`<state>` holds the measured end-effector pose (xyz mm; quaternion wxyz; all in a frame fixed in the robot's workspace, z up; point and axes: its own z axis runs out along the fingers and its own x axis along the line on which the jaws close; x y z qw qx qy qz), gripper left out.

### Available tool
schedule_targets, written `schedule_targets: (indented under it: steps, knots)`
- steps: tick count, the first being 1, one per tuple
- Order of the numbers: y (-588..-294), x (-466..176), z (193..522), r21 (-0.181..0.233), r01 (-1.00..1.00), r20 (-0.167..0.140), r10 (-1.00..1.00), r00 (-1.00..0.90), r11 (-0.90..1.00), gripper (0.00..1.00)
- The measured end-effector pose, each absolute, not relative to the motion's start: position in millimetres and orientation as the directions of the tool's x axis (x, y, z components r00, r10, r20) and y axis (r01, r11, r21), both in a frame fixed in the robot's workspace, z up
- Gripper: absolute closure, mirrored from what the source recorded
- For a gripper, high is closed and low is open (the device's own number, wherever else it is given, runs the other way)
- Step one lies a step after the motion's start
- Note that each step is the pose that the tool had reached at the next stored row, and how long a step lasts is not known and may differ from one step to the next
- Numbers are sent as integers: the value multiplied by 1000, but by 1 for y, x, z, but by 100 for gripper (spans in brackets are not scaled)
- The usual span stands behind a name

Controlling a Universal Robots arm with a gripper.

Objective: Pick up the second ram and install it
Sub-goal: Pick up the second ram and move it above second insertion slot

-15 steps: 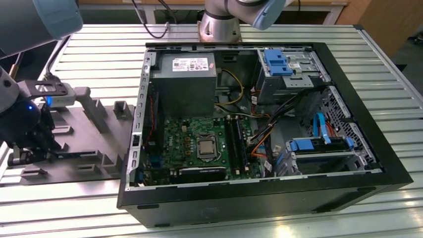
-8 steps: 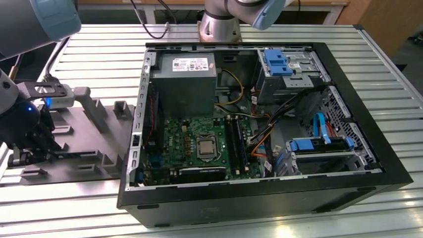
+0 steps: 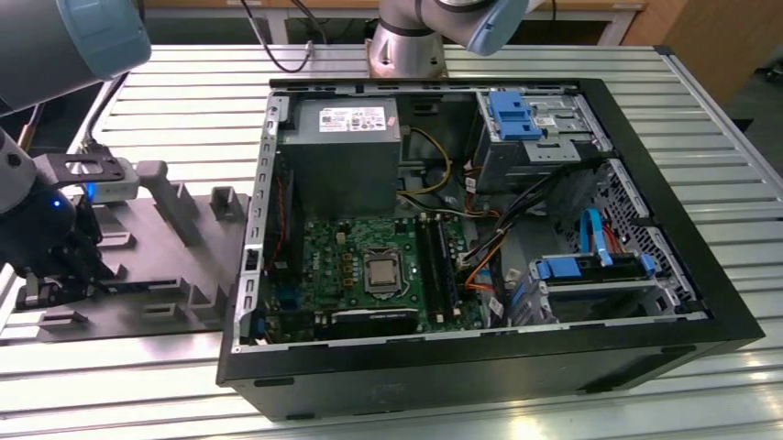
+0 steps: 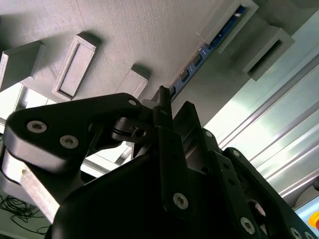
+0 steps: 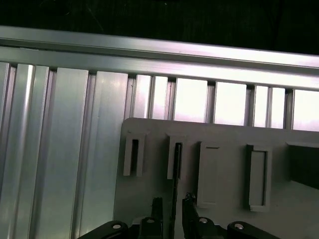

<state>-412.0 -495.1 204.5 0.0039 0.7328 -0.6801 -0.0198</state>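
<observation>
The second ram (image 5: 175, 181) is a thin dark strip standing on edge in a slotted light grey upright (image 5: 174, 160) of the grey fixture plate (image 5: 224, 134). In the second wrist view the ram (image 4: 199, 57) shows a row of small blocks and a blue edge. My gripper (image 5: 172, 203) is low over the plate, open, with one finger on each side of the ram and a small gap on both sides. In the exterior view the gripper (image 3: 49, 286) hangs over the plate (image 3: 159, 238) at that view's left. The green motherboard (image 3: 355, 247) with long black slots (image 3: 438, 261) lies in the open computer case.
The black case (image 3: 490, 367) sits on a ribbed aluminium table (image 3: 183, 92), to the exterior view's right of the plate. Inside are a grey power supply (image 3: 343, 147), loose cables (image 3: 483, 261) and blue drive brackets (image 3: 514, 115). Several other grey uprights (image 3: 165, 192) rise from the plate.
</observation>
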Motion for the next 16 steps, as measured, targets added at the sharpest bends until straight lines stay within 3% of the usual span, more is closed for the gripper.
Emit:
schedule_targets:
  steps: [16]
  knots:
    - [-494, -413, 201, 33, -997, -24, -997, 74, -75, 70]
